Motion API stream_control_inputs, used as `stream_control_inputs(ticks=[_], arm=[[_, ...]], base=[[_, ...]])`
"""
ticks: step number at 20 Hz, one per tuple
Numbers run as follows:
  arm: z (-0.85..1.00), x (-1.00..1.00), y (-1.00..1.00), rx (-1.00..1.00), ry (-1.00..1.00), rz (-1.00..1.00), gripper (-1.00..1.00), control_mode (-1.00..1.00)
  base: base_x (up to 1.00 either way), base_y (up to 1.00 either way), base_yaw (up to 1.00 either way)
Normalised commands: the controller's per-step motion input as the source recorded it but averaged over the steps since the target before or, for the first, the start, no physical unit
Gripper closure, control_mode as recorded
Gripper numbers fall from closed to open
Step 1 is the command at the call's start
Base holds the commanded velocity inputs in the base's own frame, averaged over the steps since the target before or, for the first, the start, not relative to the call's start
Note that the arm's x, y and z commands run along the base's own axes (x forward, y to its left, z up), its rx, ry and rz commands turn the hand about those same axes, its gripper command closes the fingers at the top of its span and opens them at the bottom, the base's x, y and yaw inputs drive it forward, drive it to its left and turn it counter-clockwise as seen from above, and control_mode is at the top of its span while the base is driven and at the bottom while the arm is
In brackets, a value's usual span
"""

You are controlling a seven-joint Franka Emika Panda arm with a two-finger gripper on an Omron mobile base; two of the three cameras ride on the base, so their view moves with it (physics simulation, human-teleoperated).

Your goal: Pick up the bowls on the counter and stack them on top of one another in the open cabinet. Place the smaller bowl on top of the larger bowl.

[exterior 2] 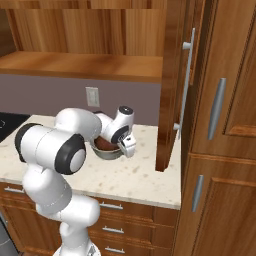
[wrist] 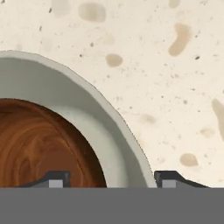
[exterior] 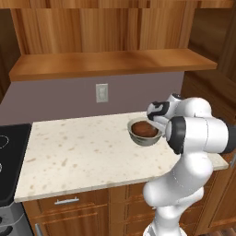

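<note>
While arm folds low over counter (exterior: pixel 83 152), hand pitches down at grey-green bowl (wrist: pixel 100 127), brown wooden bowl (wrist: pixel 39 144) nested inside; fingers (wrist: pixel 54 179) straddle rim, part-open, grip unclear.

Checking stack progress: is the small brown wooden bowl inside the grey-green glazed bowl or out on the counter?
Inside. The small dark reddish-brown wooden bowl is nested in the larger pale grey-green glazed bowl, which is on the beige speckled counter.
</note>
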Motion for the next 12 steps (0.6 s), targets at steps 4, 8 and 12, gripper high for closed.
stream_control_inputs(ticks=[4, 8, 12], arm=[[0.00, 0.00, 0.00, 0.00, 0.00, 0.00, 1.00, -1.00], [0.27, 0.00, 0.00, 0.02, 0.00, 0.00, 1.00, -1.00], [0.60, -0.08, 0.01, 0.04, 0.00, 0.02, 1.00, -1.00]], base=[[0.00, 0.00, 0.00], [0.00, 0.00, 0.00], [0.00, 0.00, 0.00]])
